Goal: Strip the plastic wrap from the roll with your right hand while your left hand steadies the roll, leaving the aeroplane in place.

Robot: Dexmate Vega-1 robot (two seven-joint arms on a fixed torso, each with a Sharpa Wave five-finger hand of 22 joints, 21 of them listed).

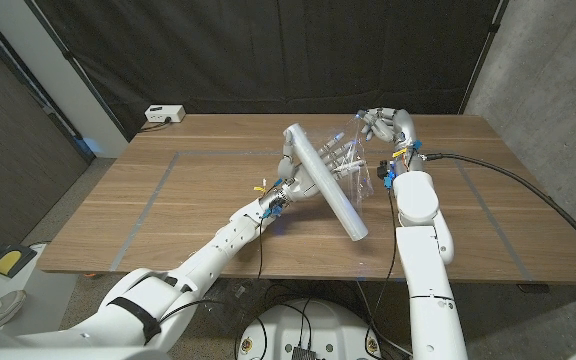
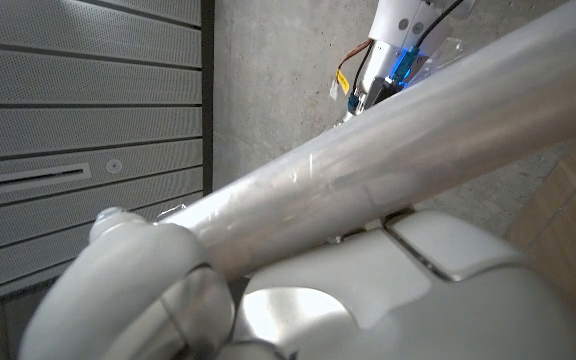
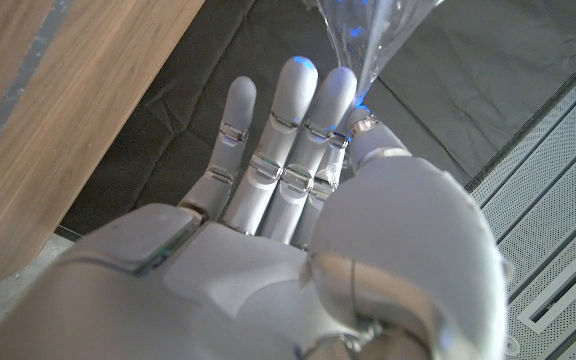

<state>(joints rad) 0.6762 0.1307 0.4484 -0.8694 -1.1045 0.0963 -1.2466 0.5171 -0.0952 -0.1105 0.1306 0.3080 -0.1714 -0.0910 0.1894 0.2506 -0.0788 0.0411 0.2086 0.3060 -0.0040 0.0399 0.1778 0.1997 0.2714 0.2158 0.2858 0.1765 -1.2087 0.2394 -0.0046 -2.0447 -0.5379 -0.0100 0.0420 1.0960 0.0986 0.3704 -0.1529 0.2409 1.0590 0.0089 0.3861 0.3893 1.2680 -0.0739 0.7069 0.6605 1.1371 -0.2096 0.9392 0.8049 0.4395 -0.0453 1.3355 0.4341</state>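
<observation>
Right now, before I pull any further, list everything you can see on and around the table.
Roll of plastic wrap: one, whitish clear, held slanted above the table's middle.
Pulled wrap sheet: one, clear, stretched from the roll to the right hand.
Left hand's fingers: pale, seen through the wrap behind the roll; details unclear.
White box: one, at the far left corner of the table.
Table: one, brown wood with faint grey lines.
Black curtain: behind the table.
Cable: one, black, trailing across the right side.
Left hand: white, open, with the roll leaning against it.
Right hand: white, pinches the sheet.
</observation>
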